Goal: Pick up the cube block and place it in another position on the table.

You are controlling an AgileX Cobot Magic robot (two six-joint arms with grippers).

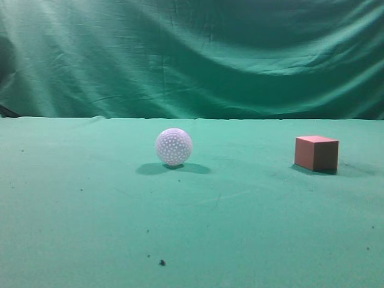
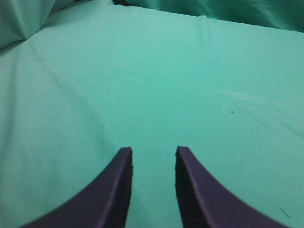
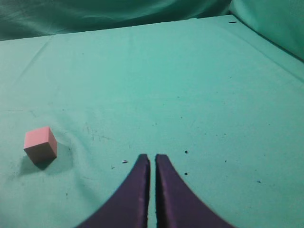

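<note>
In the exterior view, the cube block (image 1: 316,153) sits on the green surface (image 1: 90,210) at the right, well apart from a white dimpled ball (image 1: 174,146) near the middle.

In the left wrist view, the left end effector (image 2: 153,153) hangs over bare cloth, its fingers parted by a narrow gap, holding nothing.

In the right wrist view, the right end effector (image 3: 152,159) has its fingers nearly touching, empty; the cube lies far to its left.
</note>
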